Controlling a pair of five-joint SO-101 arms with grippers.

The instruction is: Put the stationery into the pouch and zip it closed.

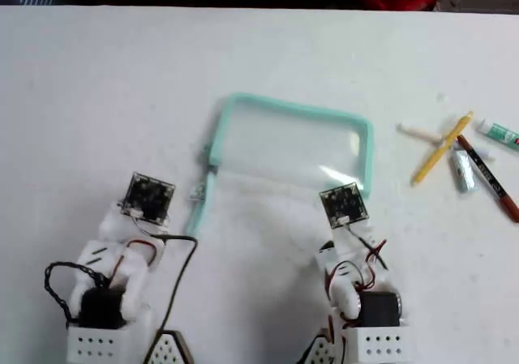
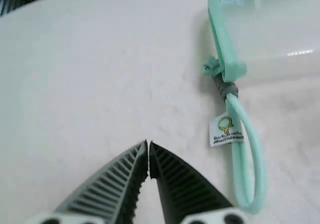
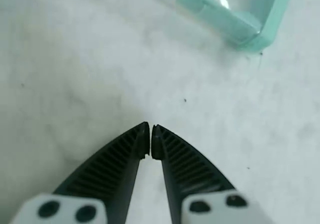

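Observation:
A clear pouch (image 1: 288,145) with a mint-green edge lies flat in the middle of the table. Its green wrist loop (image 2: 244,154) and a small white tag (image 2: 225,131) trail off one corner. The stationery lies loose to the pouch's right: a yellow pen (image 1: 440,149), a brown pen (image 1: 486,176), a white stick (image 1: 420,133), a small silvery item (image 1: 464,171) and a white-and-green tube (image 1: 497,133). My left gripper (image 2: 148,151) is shut, empty, over bare table near the loop. My right gripper (image 3: 150,140) is shut, empty, just short of the pouch's corner (image 3: 245,29).
Both arm bases stand at the table's near edge, the left arm (image 1: 113,267) and the right arm (image 1: 357,267), with cables beside them. The white table (image 1: 97,96) stretches open to the left and behind the pouch. Dark floor lies beyond the far edge.

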